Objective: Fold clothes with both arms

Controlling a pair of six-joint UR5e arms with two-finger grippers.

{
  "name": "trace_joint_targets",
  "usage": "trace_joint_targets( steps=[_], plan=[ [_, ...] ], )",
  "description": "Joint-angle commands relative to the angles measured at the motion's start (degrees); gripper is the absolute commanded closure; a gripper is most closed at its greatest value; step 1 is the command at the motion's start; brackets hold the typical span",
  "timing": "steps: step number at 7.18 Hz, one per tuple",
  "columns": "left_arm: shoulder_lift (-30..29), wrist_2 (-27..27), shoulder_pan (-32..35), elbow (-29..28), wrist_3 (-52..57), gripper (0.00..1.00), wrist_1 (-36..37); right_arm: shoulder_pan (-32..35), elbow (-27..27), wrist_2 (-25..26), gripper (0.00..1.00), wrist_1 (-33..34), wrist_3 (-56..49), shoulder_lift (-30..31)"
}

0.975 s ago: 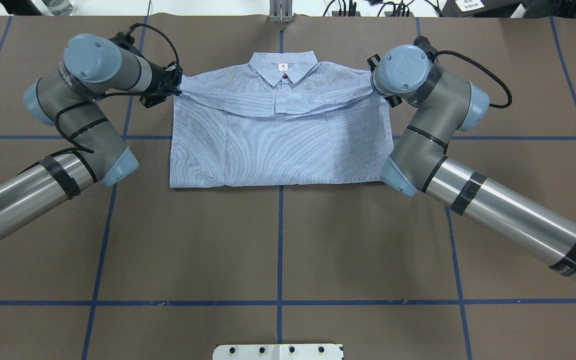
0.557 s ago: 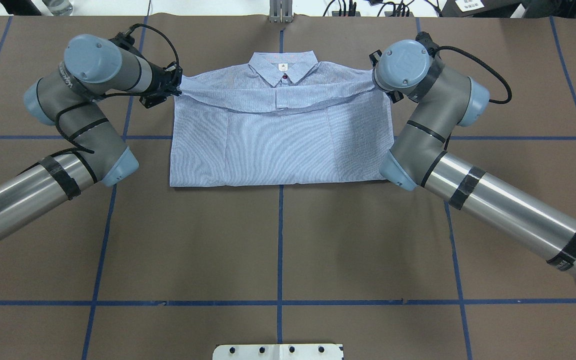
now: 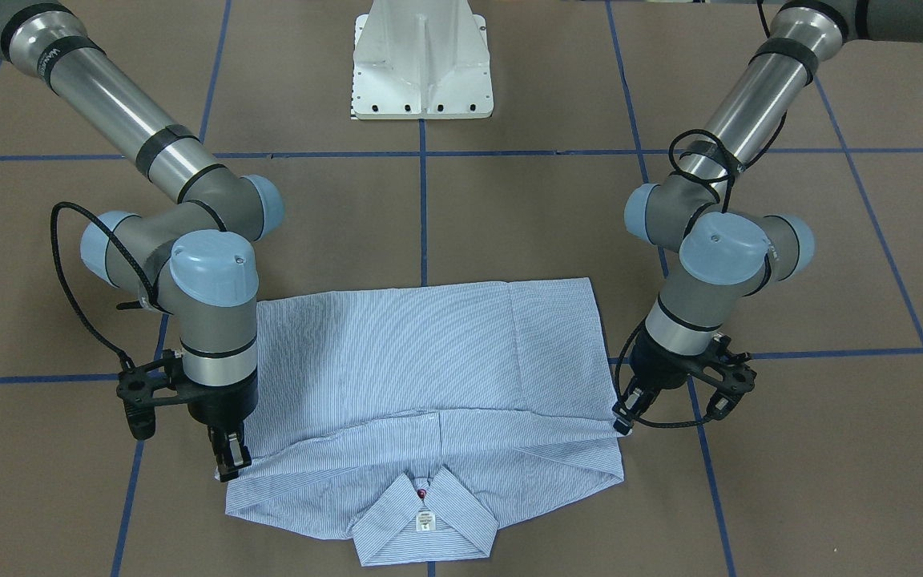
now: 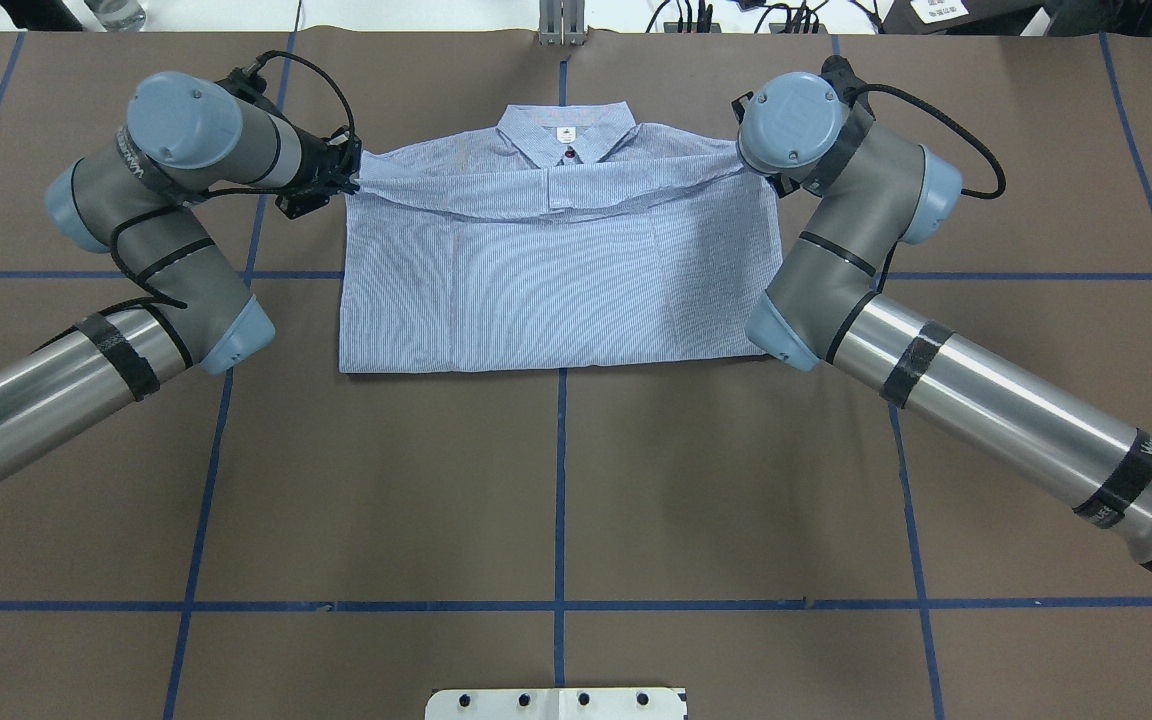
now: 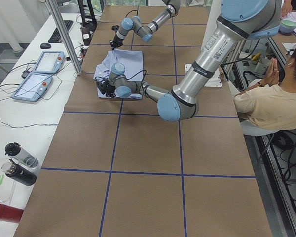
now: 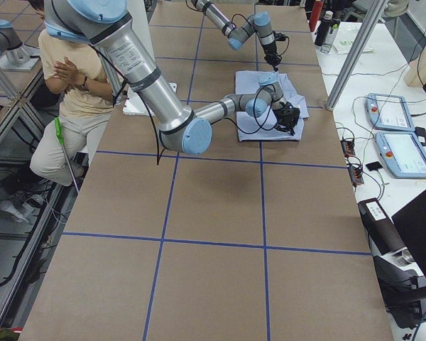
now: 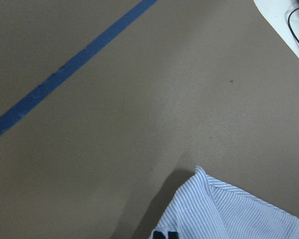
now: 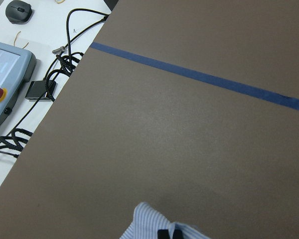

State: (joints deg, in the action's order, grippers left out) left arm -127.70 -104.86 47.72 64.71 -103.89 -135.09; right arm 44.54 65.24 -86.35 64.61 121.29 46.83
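Two corners of the shirt point(image 4: 556, 290) sit clenched in my left gripper point(image 4: 350, 182) and right gripper point(image 3: 232, 464), upper centre overhead, so the fold lands square below the collar point(image 4: 564, 135).

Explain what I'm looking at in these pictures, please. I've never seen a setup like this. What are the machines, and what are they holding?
These are two robot arms reaching over a brown table marked with blue tape. A white base stands between them. One picture looks down from behind the robot and one faces it from across the table. Two look along the table from its ends, and two come from small cameras on the wrists. A light blue striped shirt lies on the table, with its collar on the far side from the robot. The left end effector and the right end effector each pinch one end of a folded-over band of cloth near the collar. A person sits beside the table.
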Motion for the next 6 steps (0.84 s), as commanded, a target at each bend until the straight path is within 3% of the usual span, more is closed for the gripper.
trace_joint_targets(
  steps=[1, 5, 6],
  plan=[
    [0.17, 0.01, 0.00, -0.28, 1.04, 0.65, 0.00, -0.07, -0.64, 0.22, 0.78, -0.01, 0.00, -0.60],
    [2.18, -0.08, 0.44, 0.24, 2.11, 0.47, -4.99, 1.59, 0.15, 0.23, 0.27, 0.08, 0.44, -1.30],
    [2.28, -0.17, 0.70, 0.68, 2.11, 0.46, -6.14, 1.69, 4.16, -0.30, 0.17, 0.60, 0.61, 0.44]
  ],
)
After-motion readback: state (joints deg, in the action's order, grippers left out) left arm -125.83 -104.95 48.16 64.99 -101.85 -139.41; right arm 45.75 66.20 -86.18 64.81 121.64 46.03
